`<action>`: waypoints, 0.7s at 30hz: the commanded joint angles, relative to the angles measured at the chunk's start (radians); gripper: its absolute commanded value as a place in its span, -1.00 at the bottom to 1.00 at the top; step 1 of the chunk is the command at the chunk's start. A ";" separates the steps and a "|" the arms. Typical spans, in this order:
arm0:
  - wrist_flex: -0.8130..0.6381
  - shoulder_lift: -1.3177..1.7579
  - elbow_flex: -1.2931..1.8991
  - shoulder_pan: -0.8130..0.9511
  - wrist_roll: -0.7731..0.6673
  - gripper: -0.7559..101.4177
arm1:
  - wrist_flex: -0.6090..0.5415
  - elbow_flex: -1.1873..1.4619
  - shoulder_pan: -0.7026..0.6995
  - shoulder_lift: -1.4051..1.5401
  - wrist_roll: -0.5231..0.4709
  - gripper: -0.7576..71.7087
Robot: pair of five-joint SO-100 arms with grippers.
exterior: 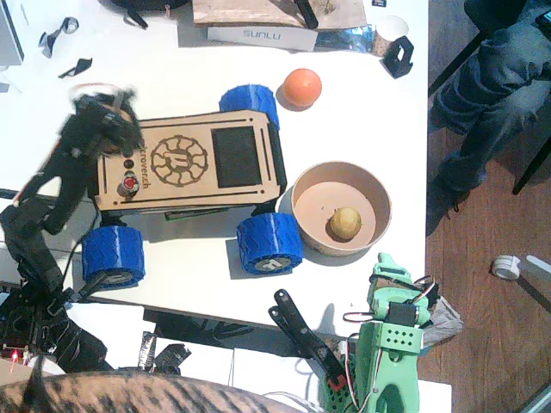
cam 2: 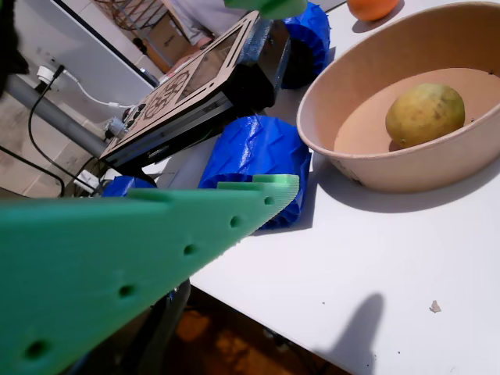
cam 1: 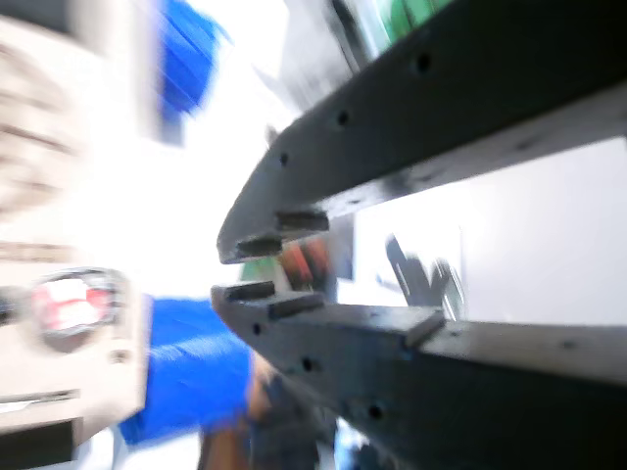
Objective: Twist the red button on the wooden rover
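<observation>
The red button (exterior: pixel 129 182) sits at the left end of the wooden rover (exterior: pixel 194 163) deck, just below the black left gripper (exterior: pixel 110 116), whose fingers (cam 1: pixel 294 186) stand slightly spread and empty in a blurred wrist view. The engraved deck writing is only partly readable. The green right gripper (exterior: pixel 387 274) rests near the tabletop (exterior: pixel 362 129) edge; I cannot tell its fingers' state. A box at the far edge reads "SUNLU" (exterior: pixel 261 36)

Blurred close-up: two black fingers (cam 1: pixel 323 220) enter from 3 o'clock, tips slightly apart, nothing btwn them. Red button (cam 1: pixel 71 299) on wooden rover (cam 1: pixel 59 362) at 9 o'clock; blue wheel (cam 1: pixel 191 372) at 7.
</observation>
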 commanded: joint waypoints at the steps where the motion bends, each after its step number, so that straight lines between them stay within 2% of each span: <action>1: -0.025 0.143 -0.005 -0.043 -0.072 -0.98 | -0.005 -0.006 0.005 -0.005 0.000 -0.42; 7: -0.044 0.255 -0.005 -0.189 -0.158 -0.98 | -0.005 -0.006 0.005 -0.005 0.000 -0.42; 21: -0.029 0.511 -0.003 -0.549 -0.482 -0.98 | -0.005 -0.006 0.005 -0.005 0.000 -0.42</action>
